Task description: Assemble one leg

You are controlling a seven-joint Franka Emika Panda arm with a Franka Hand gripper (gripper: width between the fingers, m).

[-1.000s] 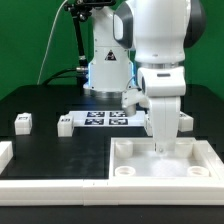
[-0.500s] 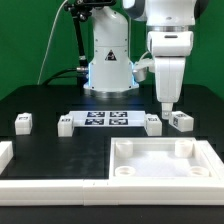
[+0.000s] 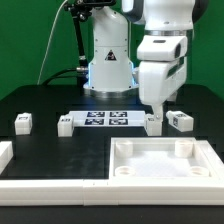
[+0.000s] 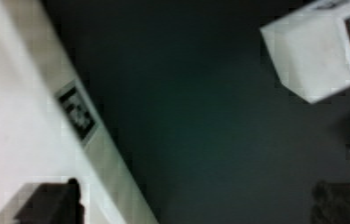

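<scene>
Several legs lie on the black table: one at the exterior view's left (image 3: pixel 22 122), one by the marker board's left end (image 3: pixel 66 125), one by its right end (image 3: pixel 152 124), one further right (image 3: pixel 180 120). My gripper (image 3: pixel 156 116) hangs low just over the leg at the board's right end and partly hides it. In the wrist view the gripper (image 4: pixel 193 205) is open, its dark fingertips (image 4: pixel 47 200) wide apart with mostly black table between them. A leg (image 4: pixel 323 55) with a tag shows ahead of the fingers.
The large white square tray-like part (image 3: pixel 128 170) with corner sockets lies in front. The marker board (image 3: pixel 105 119) lies mid-table. White frame pieces (image 3: pixel 5 152) sit at the front left. The robot base (image 3: pixel 108 60) stands behind.
The gripper rose out of the tray part, then moved away from the exterior camera and came down over the leg at the marker board's right end.
</scene>
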